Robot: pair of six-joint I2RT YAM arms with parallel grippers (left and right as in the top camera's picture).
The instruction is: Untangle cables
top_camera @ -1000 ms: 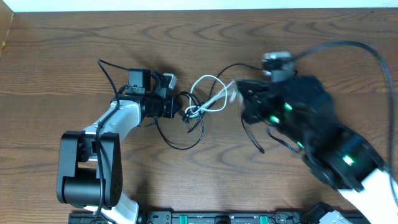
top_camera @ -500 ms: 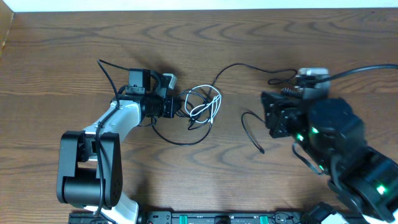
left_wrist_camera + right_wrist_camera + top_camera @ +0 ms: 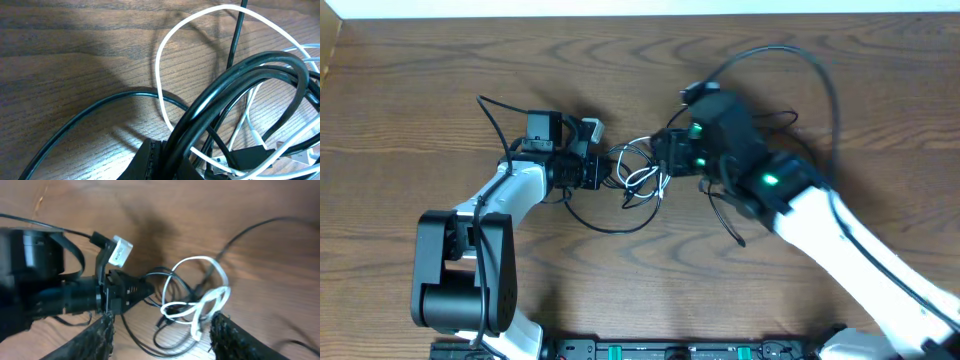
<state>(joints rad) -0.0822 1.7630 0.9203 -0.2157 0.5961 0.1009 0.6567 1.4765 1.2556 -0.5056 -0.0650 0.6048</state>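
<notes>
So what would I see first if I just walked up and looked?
The knot of cables in the middle of the wooden table grabs you first: one white cord looped through several black cords. The left jaws are shut on the black cords at the knot's left edge. The right jaws hang open at its other side.

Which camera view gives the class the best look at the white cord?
The right wrist view: the white cord shows nearly whole, loops spread out, though slightly blurred. Overhead, the cord is tiny. The left wrist view crops the cord to one big loop and parts of others among black cables.
</notes>
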